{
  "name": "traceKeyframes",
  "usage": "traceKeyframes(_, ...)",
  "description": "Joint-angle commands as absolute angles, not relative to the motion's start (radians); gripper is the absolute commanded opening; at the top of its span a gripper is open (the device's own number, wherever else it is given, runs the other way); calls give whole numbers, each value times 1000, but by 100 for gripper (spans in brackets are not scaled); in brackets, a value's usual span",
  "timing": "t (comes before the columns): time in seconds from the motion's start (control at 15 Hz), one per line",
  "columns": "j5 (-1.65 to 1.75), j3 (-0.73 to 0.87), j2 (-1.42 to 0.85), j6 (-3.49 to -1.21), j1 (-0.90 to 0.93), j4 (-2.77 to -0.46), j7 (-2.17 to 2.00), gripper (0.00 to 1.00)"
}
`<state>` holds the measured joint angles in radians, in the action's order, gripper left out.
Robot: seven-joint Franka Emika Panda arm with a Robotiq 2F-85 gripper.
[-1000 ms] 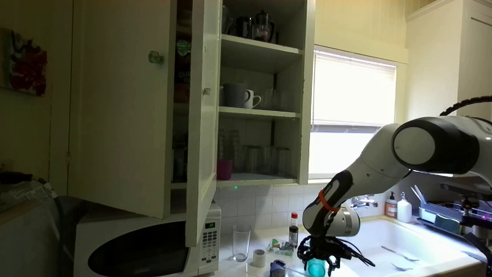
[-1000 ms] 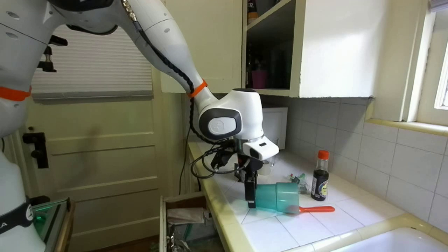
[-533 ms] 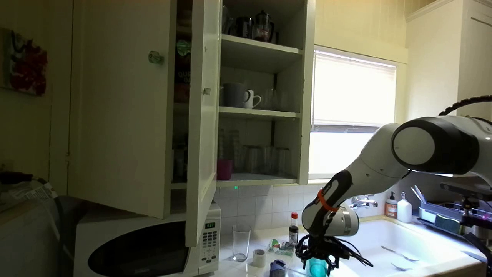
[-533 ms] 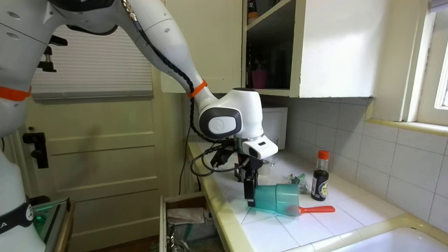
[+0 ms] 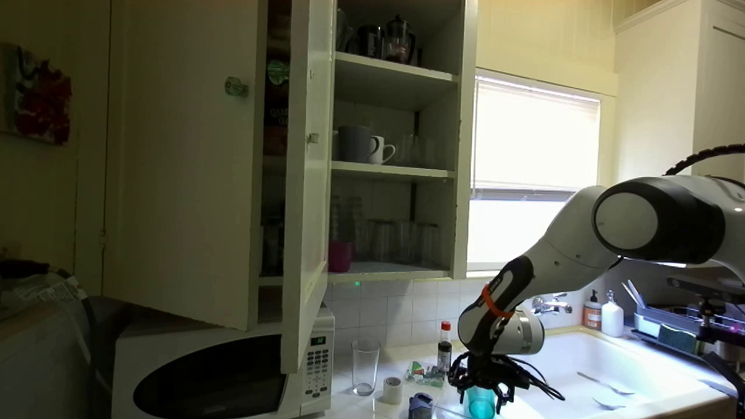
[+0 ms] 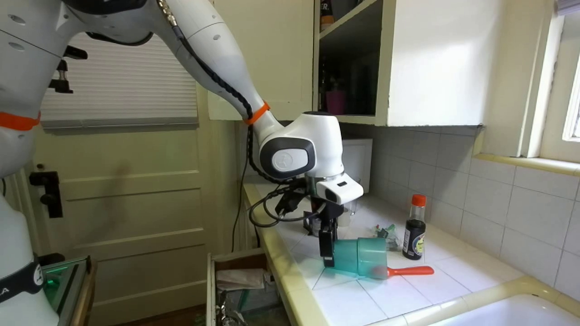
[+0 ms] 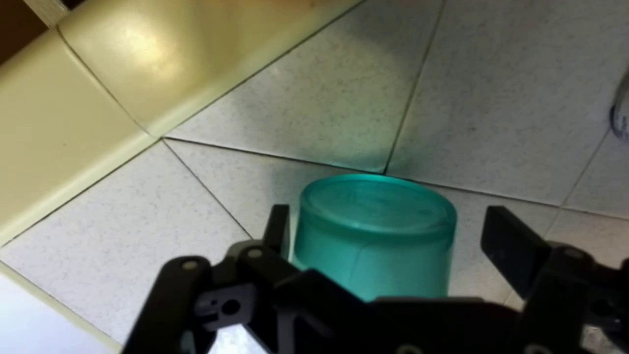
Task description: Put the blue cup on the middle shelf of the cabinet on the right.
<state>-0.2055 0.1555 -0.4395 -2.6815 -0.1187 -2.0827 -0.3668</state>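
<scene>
All three views share the counter [image 6: 346,301] (the wrist's from close above).

Worktop [image 6: 349,299]: pale speckled tiles, yellow tile edging [image 6: 292,290] along the front. Blue cup [image 6: 364,257] lies on its side, base toward the front edge, mouth end pointing away from it. Red-orange handle [image 6: 411,270] pokes out past the mouth end; inside or under cup, can't tell. Dark-filled bottle [image 6: 414,237], red cap [image 6: 418,200], upright, near cup. Crumpled green-and-clear wrapper [image 6: 387,235] just beside the bottle. In an exterior view: 1 tall clear glass [image 5: 365,372], upright; 1 short white cylinder [image 5: 392,391] near it; 1 dark blue-grey object [image 5: 420,406], type unclear. White microwave [image 5: 317,372] next to the glass.
</scene>
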Motion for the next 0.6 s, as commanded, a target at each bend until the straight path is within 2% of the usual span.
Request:
traceKeyframes(0.0, -205, 166, -454, -2657, -111, -2057, -380, 90)
traceKeyframes(0.07, -206, 165, -457, -2653, -112, -2052, -378, 74)
traceKeyframes(0.27, -214, 156, -459, -2638, -118, -2043, -367, 52)
traceKeyframes(0.53, -200, 162, -426, -2645, -107, -2082, -370, 52)
